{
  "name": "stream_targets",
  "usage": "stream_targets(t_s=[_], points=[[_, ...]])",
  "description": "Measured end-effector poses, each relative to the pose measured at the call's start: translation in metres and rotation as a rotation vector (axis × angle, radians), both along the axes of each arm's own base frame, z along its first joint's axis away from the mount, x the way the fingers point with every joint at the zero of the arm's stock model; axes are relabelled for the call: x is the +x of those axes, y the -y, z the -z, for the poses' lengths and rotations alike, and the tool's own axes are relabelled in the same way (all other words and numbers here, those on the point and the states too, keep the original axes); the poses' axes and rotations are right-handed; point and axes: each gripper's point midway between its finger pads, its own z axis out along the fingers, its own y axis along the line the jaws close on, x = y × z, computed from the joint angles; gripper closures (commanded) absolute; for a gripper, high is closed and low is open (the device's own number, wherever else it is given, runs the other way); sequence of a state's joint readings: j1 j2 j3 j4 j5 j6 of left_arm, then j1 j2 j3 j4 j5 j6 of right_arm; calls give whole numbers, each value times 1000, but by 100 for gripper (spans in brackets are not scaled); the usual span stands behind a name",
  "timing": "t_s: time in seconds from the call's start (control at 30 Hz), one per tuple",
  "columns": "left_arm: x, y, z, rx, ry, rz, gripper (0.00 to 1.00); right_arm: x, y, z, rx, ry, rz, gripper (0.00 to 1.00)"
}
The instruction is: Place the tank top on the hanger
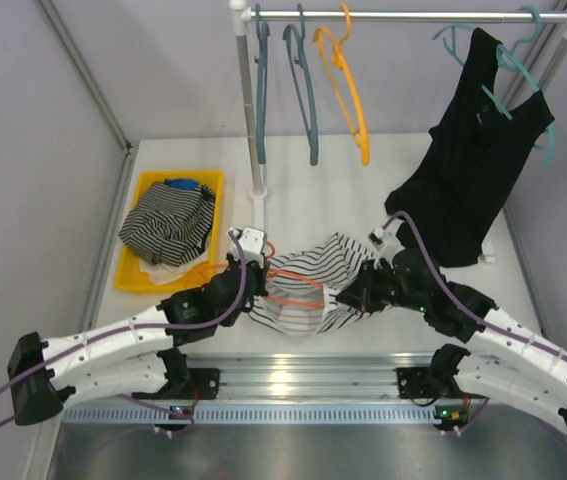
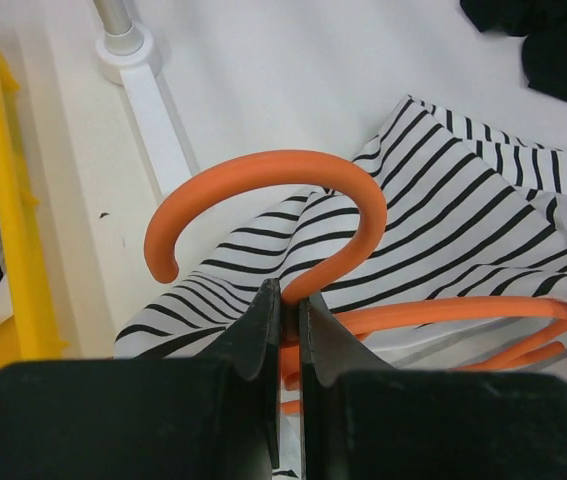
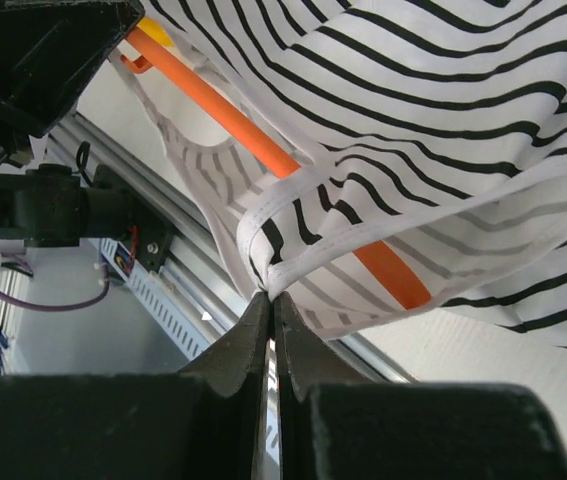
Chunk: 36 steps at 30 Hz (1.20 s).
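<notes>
From above, one tank top (image 1: 325,258) lies bunched at the middle of the desk's (image 1: 293,190) near edge. One orange hanger (image 1: 298,298) is threaded in it, between the left end effector (image 1: 261,286) and the right end effector (image 1: 349,296). At the left edge, one yellow tray (image 1: 135,272) holds one striped garment (image 1: 163,225). On the rail (image 1: 403,15) along the far edge hang two bare teal hangers (image 1: 308,95) and one amber hanger (image 1: 353,100). One black top (image 1: 473,170) hangs at the right end.

At the left wrist, the end effector (image 2: 288,300) is pinched tight on the hanger's neck just under the hook, with the tank top beneath.

At the right wrist, the end effector (image 3: 269,297) is clamped on the tank top's white-edged strap, and the hanger's bar passes under the cloth just above.
</notes>
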<state>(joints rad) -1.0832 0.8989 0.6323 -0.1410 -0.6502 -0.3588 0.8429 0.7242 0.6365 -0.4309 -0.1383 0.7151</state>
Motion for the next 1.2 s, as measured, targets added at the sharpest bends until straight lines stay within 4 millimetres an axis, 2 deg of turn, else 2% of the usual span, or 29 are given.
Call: stream_targets(t_s=[0.1,0.33,0.6,0.8,1.2], points=[[2,9,-4,1,8,14,100,5,-7,-4,7,-12,1,100],[5,21,-32,-72,63,13,100,14,-11,-18,29,15,26,100],[5,8,-38,-70,78,-31,100,20,3,-27,-5,59,86,100],[2,-1,-51,-111,95,-44,100,21,8,-37,1,84,100,100],[-4,2,-56,-133,115,-67,100,21,8,-40,2,85,103,100]])
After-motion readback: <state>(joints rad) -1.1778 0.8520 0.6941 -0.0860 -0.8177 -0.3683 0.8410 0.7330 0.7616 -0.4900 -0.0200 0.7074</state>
